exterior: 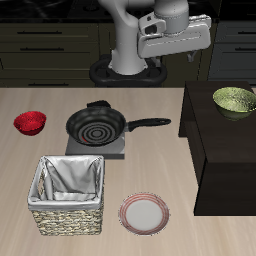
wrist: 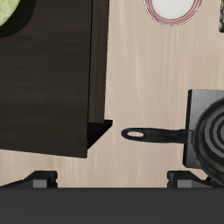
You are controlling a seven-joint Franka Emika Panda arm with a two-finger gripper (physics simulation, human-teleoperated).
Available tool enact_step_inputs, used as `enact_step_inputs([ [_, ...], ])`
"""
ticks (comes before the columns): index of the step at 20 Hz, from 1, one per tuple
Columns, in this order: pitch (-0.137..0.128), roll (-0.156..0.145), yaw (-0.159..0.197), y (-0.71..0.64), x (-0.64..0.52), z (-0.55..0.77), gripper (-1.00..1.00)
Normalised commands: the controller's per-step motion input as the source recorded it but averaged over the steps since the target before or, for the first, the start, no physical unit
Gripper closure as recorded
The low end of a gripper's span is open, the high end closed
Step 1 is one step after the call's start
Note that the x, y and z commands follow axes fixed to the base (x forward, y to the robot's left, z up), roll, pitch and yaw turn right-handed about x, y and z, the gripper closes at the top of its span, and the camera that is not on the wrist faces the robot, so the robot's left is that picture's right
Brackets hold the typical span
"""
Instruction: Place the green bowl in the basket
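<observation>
Exterior view: gripper [exterior: 172,45] hangs high at the table's back, off to the right of the pan, holding nothing. Finger gap not readable here.
Wrist view: 2 fingertips [wrist: 39,179] show well apart with bare table between them, so the jaws stand wide.
Green bowl [exterior: 234,100]: upright on the dark cabinet [exterior: 228,150] standing on the table, raised above the tabletop, well apart from the gripper. Only a sliver of it shows in the wrist view [wrist: 7,13].
Basket [exterior: 68,194]: near the table's front edge, cloth lining folded over the rim, nothing inside.
Others: frying pan [exterior: 96,127] on a grey stove plate [exterior: 95,146], red bowl [exterior: 30,122], pink-rimmed plate [exterior: 143,213].
Handling (judgement): bowl looks like glazed ceramic, so rigid, light, probably slick and chippable. Too wide for a span grasp; best taken by pinching 1 side of the wall, 1 finger inside, 1 outside.
Step (judgement): approach not yet begun.
Writing: no brands, labels or text legible in either view.
</observation>
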Motion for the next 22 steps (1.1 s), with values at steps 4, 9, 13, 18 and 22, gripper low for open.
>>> enact_step_inputs([
  [4, -0.008, -0.002, -0.021, 0.21, 0.24, 0.14, -1.00],
  [9, -0.009, -0.010, 0.006, 0.25, 0.29, 0.12, -1.00],
  [13, -0.013, -0.012, 0.003, 0.14, 0.28, 0.10, -1.00],
  [18, 0.009, -0.013, -0.012, 0.16, 0.28, 0.07, -1.00],
  [22, -0.016, -0.008, -0.017, 0.17, 0.24, 0.11, -1.00],
])
